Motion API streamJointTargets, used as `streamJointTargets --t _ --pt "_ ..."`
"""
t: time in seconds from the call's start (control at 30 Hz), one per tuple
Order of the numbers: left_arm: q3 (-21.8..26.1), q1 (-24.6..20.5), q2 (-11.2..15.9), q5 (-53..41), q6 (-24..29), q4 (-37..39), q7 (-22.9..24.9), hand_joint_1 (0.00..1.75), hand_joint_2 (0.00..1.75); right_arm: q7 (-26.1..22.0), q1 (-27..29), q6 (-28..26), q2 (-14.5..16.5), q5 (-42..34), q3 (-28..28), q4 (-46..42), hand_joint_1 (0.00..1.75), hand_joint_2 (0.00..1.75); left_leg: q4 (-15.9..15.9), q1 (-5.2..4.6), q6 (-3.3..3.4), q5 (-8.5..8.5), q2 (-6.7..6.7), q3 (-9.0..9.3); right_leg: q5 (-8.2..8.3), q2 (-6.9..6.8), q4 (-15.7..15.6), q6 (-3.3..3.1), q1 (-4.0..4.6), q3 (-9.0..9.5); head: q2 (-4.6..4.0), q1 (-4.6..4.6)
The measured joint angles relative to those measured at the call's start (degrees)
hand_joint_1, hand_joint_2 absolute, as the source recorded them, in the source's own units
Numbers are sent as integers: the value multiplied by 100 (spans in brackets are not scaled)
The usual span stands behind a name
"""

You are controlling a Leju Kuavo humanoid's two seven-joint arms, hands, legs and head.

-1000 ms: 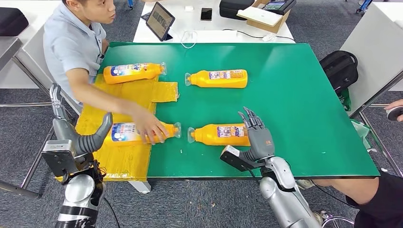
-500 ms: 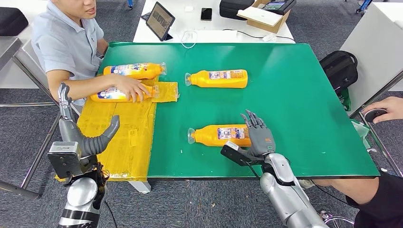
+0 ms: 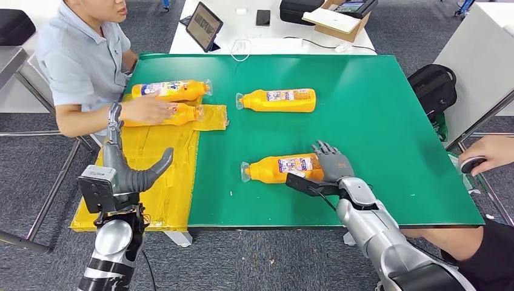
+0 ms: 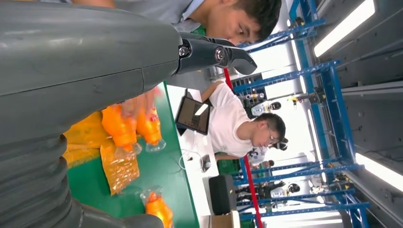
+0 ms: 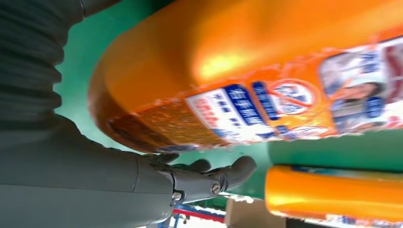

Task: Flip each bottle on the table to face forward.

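- Four orange bottles lie on their sides on the green tabletop [image 3: 376, 121] in the head view. Two of them rest at the far left on a yellow sheet [image 3: 151, 176]: the far-left bottle [image 3: 171, 90], and just in front of it a second bottle [image 3: 179, 113] under a person's hand [image 3: 145, 110]. The far-middle bottle [image 3: 277, 100] lies alone on the green.
- The near bottle [image 3: 280, 168] lies in front of the robot, cap end to the left. The right hand [image 3: 332, 163] is at its base end, with fingers nearly straight.
- The left hand [image 3: 124, 167] hovers over the yellow sheet's near part, fingers apart, holding nothing.
- From the left wrist view, the left hand's dark fingers [image 4: 214, 52] stretch out into open air, with two of the orange bottles blurred beyond.
- From the right wrist view, the near bottle's base and printed label [image 5: 266, 109] sit very close, and the right hand's fingers [image 5: 209, 178] stretch out nearly straight below the bottle in the picture, with a gap to it.
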Motion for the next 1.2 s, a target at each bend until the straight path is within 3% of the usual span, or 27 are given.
streamJointTargets --t 0.03,0.1,0.17,0.27,0.4,0.63,0.83,1.0,1.2 --pt "-6 -19 0 14 -20 27 5 0 175 -24 -48 66 11 9 40 61 53 175 0 0 0 0 0 0 0 0 0 0 0 0 0 -1" --pt "-23 -57 2 43 -57 78 10 0 175 -134 -122 219 29 9 119 169 117 175 0 1 0 0 0 1 0 0 0 0 0 0 0 0" --pt "-48 -92 5 67 -94 124 9 0 175 -301 -170 337 34 -33 177 249 156 175 0 1 0 0 0 2 0 0 0 0 0 1 0 1" --pt "-90 -145 9 109 -127 200 -1 0 175 -671 -199 366 28 -191 236 324 175 175 0 1 0 0 2 5 0 1 0 0 0 2 0 1" --pt "-102 -219 9 165 -144 311 -27 0 175 -1123 -166 227 38 -436 273 360 175 175 0 0 0 0 3 5 0 2 0 0 0 3 0 1" --pt "-118 -248 9 213 -189 415 -46 0 175 -1244 -135 343 89 -659 284 384 175 175 0 1 0 0 7 6 0 3 0 0 1 3 0 1" --pt "-130 -160 12 346 -316 414 -10 0 175 -1589 -14 700 184 -1599 243 127 175 175 -1 1 0 -1 12 15 0 8 0 0 1 10 0 1" --pt "-146 110 -66 888 -499 309 -178 0 175 -1963 643 653 418 -2875 111 -1122 175 175 -1 3 -1 -1 6 4 -1 4 1 0 3 1 0 -1" --pt "-144 473 -401 2011 -135 59 -650 0 175 -2344 1519 -330 784 -3918 -132 -3116 175 175 -2 2 0 -3 0 -16 -5 1 -1 -2 1 -15 0 0"
